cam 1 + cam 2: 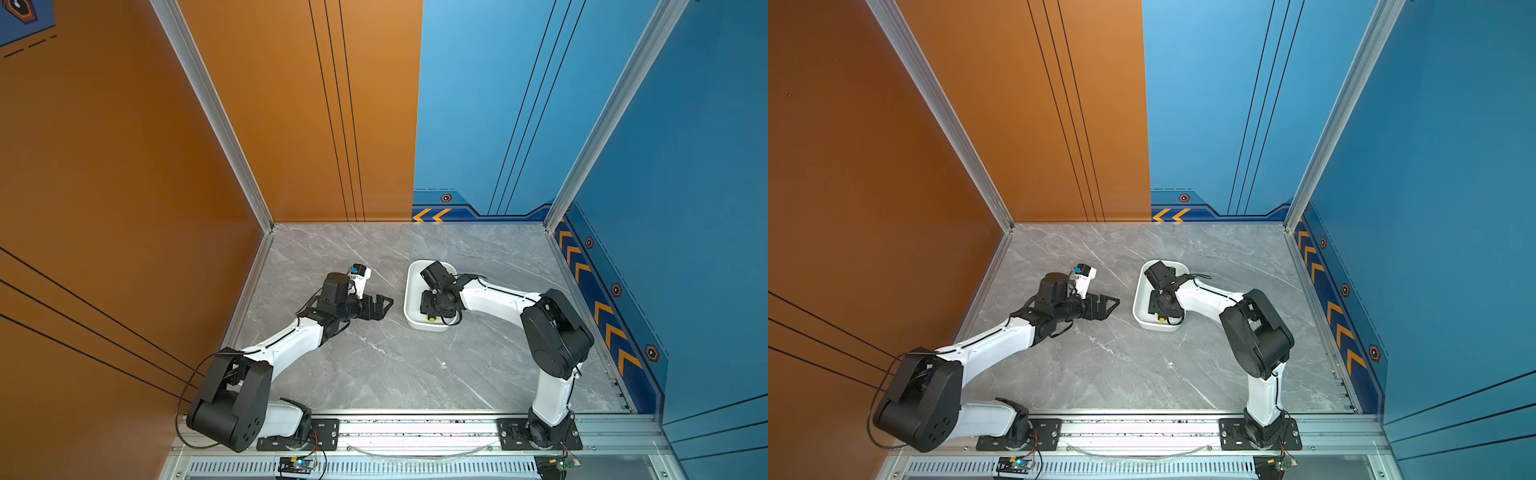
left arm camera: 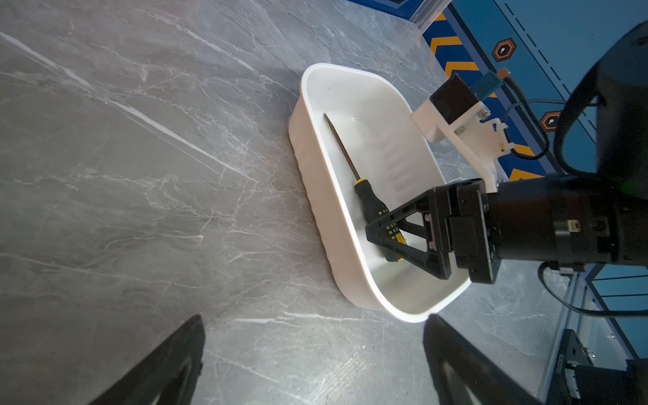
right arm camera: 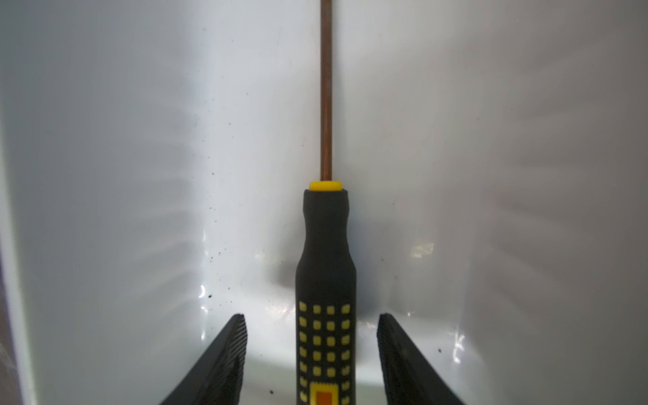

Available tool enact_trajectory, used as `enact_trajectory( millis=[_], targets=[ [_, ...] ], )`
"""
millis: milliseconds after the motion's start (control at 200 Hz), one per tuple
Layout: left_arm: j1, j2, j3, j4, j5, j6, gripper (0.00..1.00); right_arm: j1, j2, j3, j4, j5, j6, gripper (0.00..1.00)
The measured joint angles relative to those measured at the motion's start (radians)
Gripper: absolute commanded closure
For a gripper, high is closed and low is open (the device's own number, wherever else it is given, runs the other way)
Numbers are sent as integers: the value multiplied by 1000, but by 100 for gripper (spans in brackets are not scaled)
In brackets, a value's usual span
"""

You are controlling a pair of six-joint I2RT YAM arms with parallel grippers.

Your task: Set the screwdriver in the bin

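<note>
Right gripper (image 3: pixel 311 317) jaws sit spread, gaps both sides of the screwdriver (image 3: pixel 326 245), which lies flat in the bin (image 2: pixel 315 196), tip toward its back wall. Left gripper (image 2: pixel 314 322) is open, empty, over the table (image 1: pixel 374 365) left of it.

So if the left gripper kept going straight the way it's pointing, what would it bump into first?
Probably the bin: its side wall sits straight ahead of the left gripper, with only bare table between. Height is unclear, so it might pass over the rim instead.
</note>
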State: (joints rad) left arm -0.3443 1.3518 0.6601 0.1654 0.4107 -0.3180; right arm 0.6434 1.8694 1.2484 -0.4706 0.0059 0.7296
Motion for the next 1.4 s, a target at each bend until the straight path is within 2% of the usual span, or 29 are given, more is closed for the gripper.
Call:
enact_trajectory(
  millis=[150,315,481,551,651,766,896,1082,1402],
  targets=[
    [33,-62,0,-33,-36,16,2,-16,-118,-10,-44,12,-44,30],
    [111,-189,-12,-83,-138,46,2,-124,-421,-98,-50,68,-158,29],
    [222,-366,-122,-31,-250,97,2,-324,-793,-384,127,150,-335,28],
    [263,-426,-214,60,-285,130,2,-419,-889,-515,211,156,-392,28],
    [309,-456,-342,191,-336,183,2,-511,-951,-679,323,163,-446,28],
    [349,-420,-414,296,-375,242,2,-547,-964,-826,490,183,-499,27],
    [389,-296,-424,447,-381,276,2,-586,-914,-937,719,179,-542,27],
    [398,-45,-433,677,-348,277,2,-591,-736,-985,1019,179,-603,27],
    [401,230,-417,928,-322,288,2,-604,-407,-1007,1449,161,-654,27]
  ],
)
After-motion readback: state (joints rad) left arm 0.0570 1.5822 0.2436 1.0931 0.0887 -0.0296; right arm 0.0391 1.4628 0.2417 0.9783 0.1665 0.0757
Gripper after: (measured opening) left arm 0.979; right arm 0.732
